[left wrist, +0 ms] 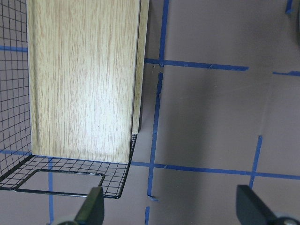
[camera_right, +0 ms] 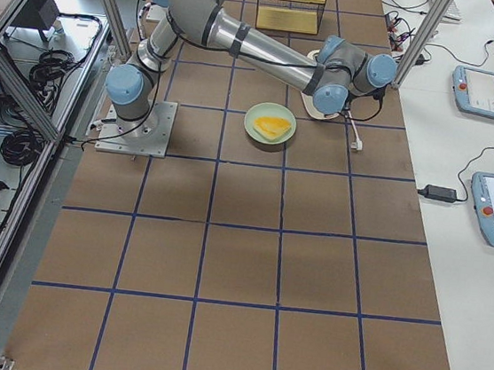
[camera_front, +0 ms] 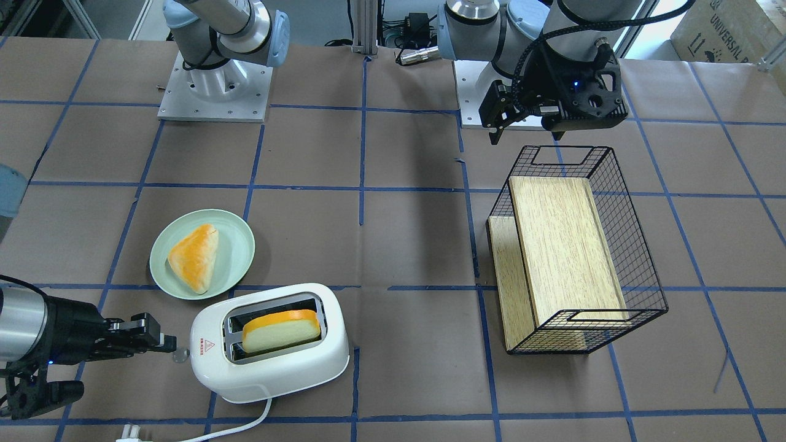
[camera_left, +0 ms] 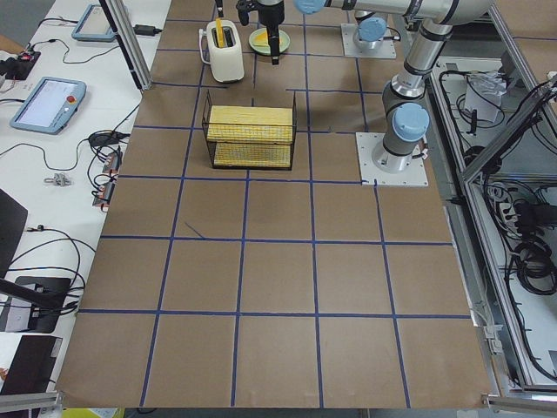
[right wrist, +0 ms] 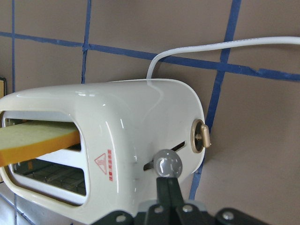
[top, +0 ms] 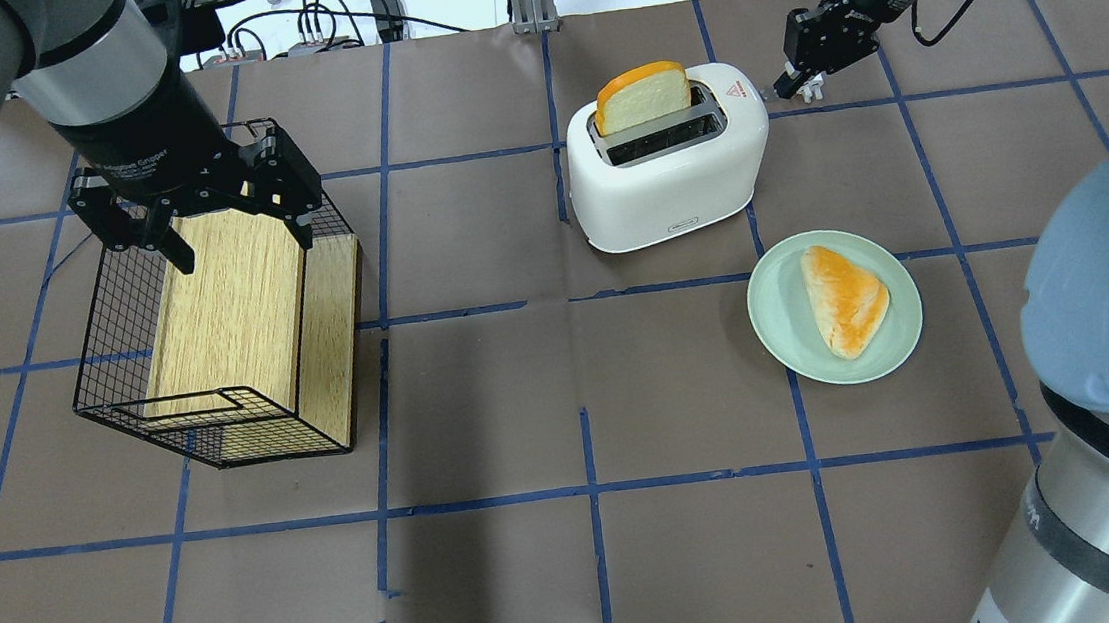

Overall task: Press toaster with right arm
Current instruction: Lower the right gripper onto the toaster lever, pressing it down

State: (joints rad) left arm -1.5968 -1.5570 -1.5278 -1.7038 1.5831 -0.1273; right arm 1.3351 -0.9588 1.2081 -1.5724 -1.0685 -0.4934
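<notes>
The white two-slot toaster stands near the table's far edge, with a slice of bread upright in one slot. It also shows in the overhead view and the right wrist view. My right gripper is shut, and its tips touch the clear lever knob on the toaster's end. In the front view the right gripper sits level with that knob. My left gripper is open and empty above the wire basket.
A pale green plate with a triangular bread piece lies beside the toaster. The black wire basket holds two wooden boards. The toaster's white cord trails toward the table edge.
</notes>
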